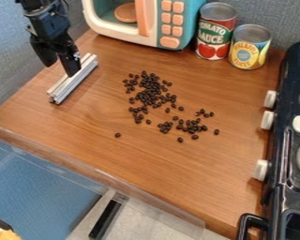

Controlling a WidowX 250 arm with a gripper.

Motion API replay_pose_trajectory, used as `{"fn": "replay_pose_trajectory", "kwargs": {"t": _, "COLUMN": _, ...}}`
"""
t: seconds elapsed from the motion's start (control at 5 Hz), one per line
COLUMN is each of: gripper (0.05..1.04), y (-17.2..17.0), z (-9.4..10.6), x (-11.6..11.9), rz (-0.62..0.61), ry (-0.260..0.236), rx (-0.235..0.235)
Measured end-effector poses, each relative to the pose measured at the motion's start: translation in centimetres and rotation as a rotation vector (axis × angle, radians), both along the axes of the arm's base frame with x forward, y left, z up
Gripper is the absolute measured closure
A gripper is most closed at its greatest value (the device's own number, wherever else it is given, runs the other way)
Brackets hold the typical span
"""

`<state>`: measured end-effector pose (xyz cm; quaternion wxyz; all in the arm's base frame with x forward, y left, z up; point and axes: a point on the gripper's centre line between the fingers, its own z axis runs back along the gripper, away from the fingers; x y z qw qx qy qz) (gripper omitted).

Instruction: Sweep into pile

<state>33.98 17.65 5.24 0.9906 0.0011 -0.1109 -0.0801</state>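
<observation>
At the upper left, my gripper (60,69) hangs down over the counter. Its two fingers stand apart, one at the left and the other right over a silver metal bar (73,84). The bar lies slanted on the wood near the counter's left edge; I cannot tell whether a finger touches it. Dark brown beans (151,92) lie loosely scattered around the middle, densest in an upper group. A second, smaller group (191,125) spreads to the lower right, with a stray bean (118,135) at the lower left.
A toy microwave (168,21) stands at the back, with a tomato sauce can (215,32) and a pineapple can (250,47) to its right. A black toy stove (281,140) with white knobs borders the right side. A clear raised edge (108,177) runs along the counter's front.
</observation>
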Motion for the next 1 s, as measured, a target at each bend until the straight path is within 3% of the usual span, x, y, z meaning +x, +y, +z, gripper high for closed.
{"fn": "replay_pose_trajectory", "kwargs": {"t": 0.4, "gripper": 0.083, "y": -0.7, "z": -1.9, "x": 1.1, "rz": 0.015, "ry": 0.013, "rx": 0.039}}
{"fn": "replay_pose_trajectory", "kwargs": {"t": 0.6, "gripper": 0.096, "y": -0.5, "z": -2.4, "x": 1.4, "rz": 0.031, "ry": 0.026, "rx": 0.037}}
{"fn": "replay_pose_trajectory", "kwargs": {"t": 0.8, "gripper": 0.195, "y": -0.4, "z": -2.8, "x": 1.5, "rz": 0.056, "ry": 0.045, "rx": 0.022}}
{"fn": "replay_pose_trajectory", "kwargs": {"t": 1.0, "gripper": 0.498, "y": -0.5, "z": -2.8, "x": 1.8, "rz": 0.088, "ry": 0.062, "rx": -0.010}}
